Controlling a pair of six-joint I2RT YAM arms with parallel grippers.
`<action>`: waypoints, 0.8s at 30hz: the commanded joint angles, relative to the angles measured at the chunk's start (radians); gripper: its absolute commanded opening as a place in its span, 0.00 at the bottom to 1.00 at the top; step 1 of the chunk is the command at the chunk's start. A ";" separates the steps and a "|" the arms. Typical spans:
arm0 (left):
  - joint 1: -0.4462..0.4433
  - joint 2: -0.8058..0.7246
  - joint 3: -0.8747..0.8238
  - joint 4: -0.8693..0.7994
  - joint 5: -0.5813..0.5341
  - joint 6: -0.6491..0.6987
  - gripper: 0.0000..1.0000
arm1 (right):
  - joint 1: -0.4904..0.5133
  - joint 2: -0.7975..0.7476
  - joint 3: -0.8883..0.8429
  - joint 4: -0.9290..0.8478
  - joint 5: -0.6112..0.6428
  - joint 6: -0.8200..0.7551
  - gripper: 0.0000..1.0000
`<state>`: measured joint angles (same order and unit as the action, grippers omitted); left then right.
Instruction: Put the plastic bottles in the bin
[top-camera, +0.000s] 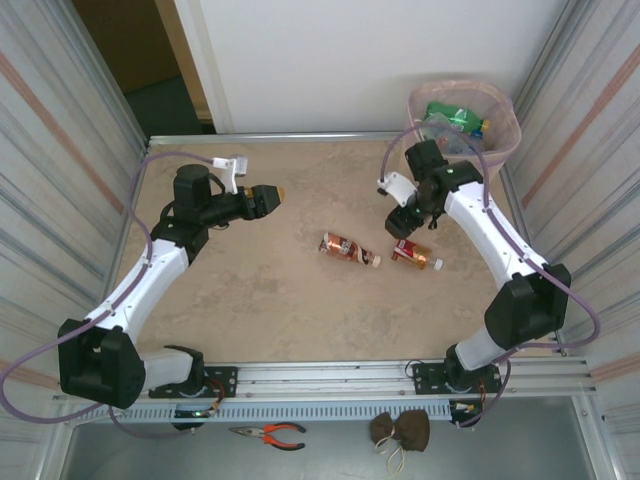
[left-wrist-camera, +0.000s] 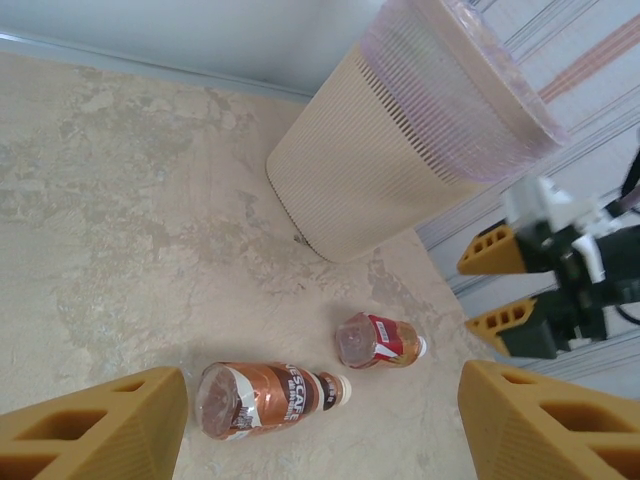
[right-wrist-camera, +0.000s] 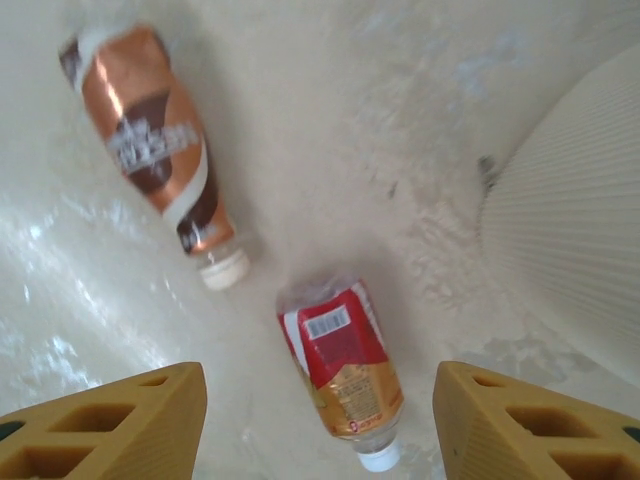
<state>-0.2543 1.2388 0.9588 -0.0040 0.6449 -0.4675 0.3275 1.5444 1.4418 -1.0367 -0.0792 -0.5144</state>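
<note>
Two plastic bottles lie on the table. One has a brown label (top-camera: 348, 248) (left-wrist-camera: 265, 398) (right-wrist-camera: 160, 150), the other a red label (top-camera: 415, 255) (left-wrist-camera: 380, 340) (right-wrist-camera: 345, 370). The pale pink bin (top-camera: 500, 125) (left-wrist-camera: 400, 170) (right-wrist-camera: 570, 250) stands at the far right corner with green bottles (top-camera: 455, 117) inside. My right gripper (top-camera: 402, 225) (right-wrist-camera: 320, 400) hovers open well above the red-label bottle. My left gripper (top-camera: 272, 196) (left-wrist-camera: 322, 425) is open and holds nothing. It hangs over the table's left part and points toward both bottles. The right gripper's fingers (left-wrist-camera: 495, 250) show in the left wrist view.
Corrugated panels wall in the table on both sides, and a white wall stands behind it. Orange-handled pliers (top-camera: 268, 433) and a brown pouch (top-camera: 400, 430) lie on the ledge in front of the arm bases.
</note>
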 joint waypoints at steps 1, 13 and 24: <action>0.011 -0.036 -0.012 -0.001 0.025 0.027 0.72 | 0.008 0.021 -0.056 0.034 0.030 -0.113 0.66; 0.014 -0.039 -0.019 -0.001 0.030 0.024 0.72 | -0.003 0.193 -0.154 0.172 0.071 -0.111 0.84; 0.018 -0.046 -0.022 -0.002 0.029 0.016 0.72 | -0.034 0.293 -0.193 0.228 0.072 -0.107 0.78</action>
<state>-0.2478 1.2247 0.9508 -0.0044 0.6579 -0.4679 0.3031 1.8172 1.2629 -0.8143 -0.0154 -0.6117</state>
